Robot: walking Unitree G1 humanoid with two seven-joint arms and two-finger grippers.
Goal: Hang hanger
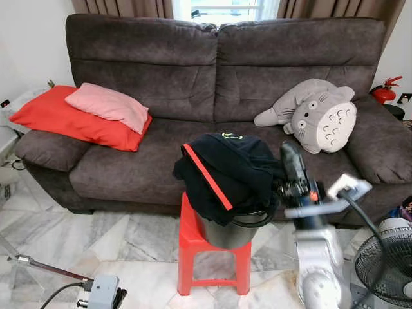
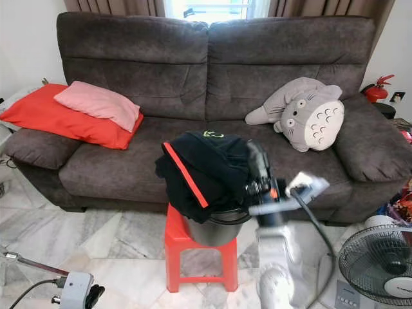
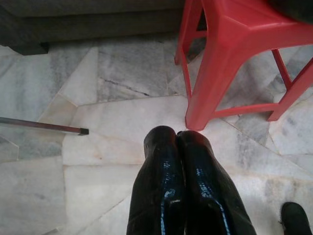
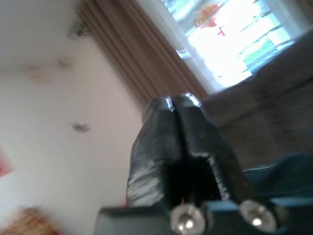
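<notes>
A red plastic stool [image 1: 209,251] stands on the marble floor [image 1: 129,238] in front of a dark brown sofa [image 1: 212,71], carrying a dark metal bucket [image 1: 228,232] heaped with black clothing [image 1: 228,170] that bears a red stripe [image 1: 206,177]. No hanger can be made out among the folds; if one lies in the heap, the cloth hides it.

The right tool [image 1: 290,154] is raised on its silver arm just beside the right edge of the clothing pile, its two black fingers [image 4: 171,127] pressed together with nothing between them, pointing up toward the sofa back and the curtained window [image 4: 234,34].

The left tool [image 3: 176,142] hangs low over the floor, its fingers likewise closed and empty, close to one leg of the stool and well below the bucket. A thin dark rod [image 3: 44,126] lies on the tiles near it.

On the sofa rest a red pillow [image 1: 71,119] with a pink pillow [image 1: 109,106] on top at the left, and a grey plush toy [image 1: 315,116] at the right. A floor fan [image 1: 386,264] stands at the right edge, a red fire extinguisher [image 1: 386,91] behind the armrest.
</notes>
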